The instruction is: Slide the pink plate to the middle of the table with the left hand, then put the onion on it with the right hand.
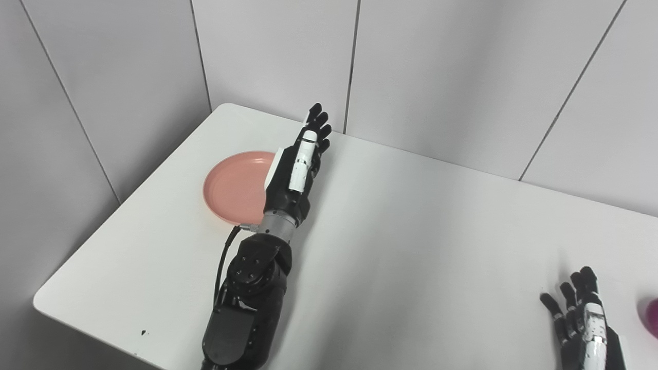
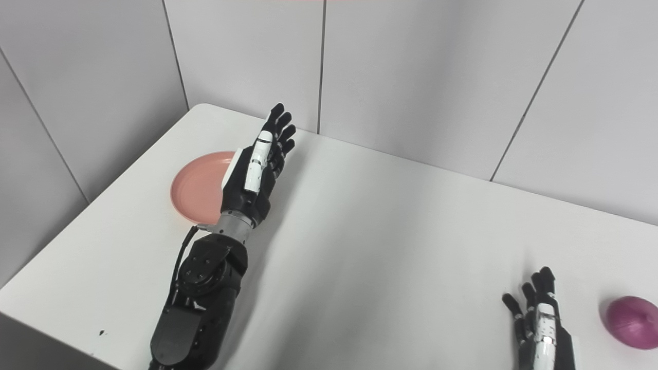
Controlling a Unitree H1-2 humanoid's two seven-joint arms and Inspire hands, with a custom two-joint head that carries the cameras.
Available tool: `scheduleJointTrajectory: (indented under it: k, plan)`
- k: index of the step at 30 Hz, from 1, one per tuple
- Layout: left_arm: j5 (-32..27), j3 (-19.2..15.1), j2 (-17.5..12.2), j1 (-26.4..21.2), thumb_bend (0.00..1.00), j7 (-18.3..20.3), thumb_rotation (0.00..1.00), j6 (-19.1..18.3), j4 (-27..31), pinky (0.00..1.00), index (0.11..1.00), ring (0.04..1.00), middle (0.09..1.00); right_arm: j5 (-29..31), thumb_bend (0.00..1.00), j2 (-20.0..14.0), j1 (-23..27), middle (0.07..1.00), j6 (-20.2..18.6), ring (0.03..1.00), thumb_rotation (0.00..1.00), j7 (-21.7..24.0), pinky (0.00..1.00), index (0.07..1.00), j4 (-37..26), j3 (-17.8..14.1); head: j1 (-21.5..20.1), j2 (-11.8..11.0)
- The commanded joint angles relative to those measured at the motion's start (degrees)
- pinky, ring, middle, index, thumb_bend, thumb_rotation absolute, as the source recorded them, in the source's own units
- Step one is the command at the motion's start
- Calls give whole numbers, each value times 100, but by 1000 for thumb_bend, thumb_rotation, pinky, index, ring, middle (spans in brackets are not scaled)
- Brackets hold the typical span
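We see the round, shallow pink plate (image 1: 234,187) lying flat near the far left corner of the white rectangular table (image 1: 411,231), close to the table's left edge and short of the back edge. Our black left hand (image 1: 297,167) is raised edge-on just beside the plate's right rim, its fingers (image 1: 316,121) straight, extended together toward the grey panelled wall (image 1: 462,77), holding nothing. The hand hides the plate's right side, so we cannot tell whether it touches the rim. The left forearm (image 1: 247,303) runs back toward the near edge, a black cable (image 1: 222,267) looping beside the wrist.

The purple-red onion (image 2: 631,322) rests on the table at the far right, near the right border of the right eye view; in the left eye view only a sliver of it shows at the picture's edge. Our black right hand (image 2: 540,324) sits low at the near right, just beside the onion but apart from it, fingers spread and empty.

Between the two hands the white tabletop is a broad bare stretch, running from the plate across the middle to the right hand. A small dark speck (image 1: 143,333) marks the near left edge.
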State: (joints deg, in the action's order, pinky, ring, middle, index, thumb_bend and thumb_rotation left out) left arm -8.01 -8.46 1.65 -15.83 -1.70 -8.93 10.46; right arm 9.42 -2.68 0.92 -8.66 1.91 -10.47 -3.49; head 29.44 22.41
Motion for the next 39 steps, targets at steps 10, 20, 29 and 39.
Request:
scheduleJointTrajectory:
  k: [10, 20, 29, 39]
  plan:
    - [-106, -401, -168, -376, 420, -334, 1000, 213, 297, 991, 969, 979, 988, -16, 449, -2, -2, 1000, 34, 995, 971, 19, 1000, 996, -23, -2, 3, -5]
    - [-35, -586, -391, -451, 408, -451, 1000, 208, 366, 997, 979, 984, 993, -5, 510, -26, 21, 1000, 178, 999, 944, 62, 1000, 999, 108, -6, 23, -15]
    - [-42, -733, -497, -545, 395, -587, 1000, 231, 238, 999, 983, 990, 998, 7, 511, -41, 16, 1000, 121, 1000, 964, 72, 1000, 1000, 79, 1, 51, -59]
    - [-83, -966, -630, -627, 399, -716, 1000, 319, 130, 990, 974, 985, 991, 11, 495, -37, 24, 1000, 159, 1000, 971, 94, 1000, 1000, 88, 10, 104, -92]
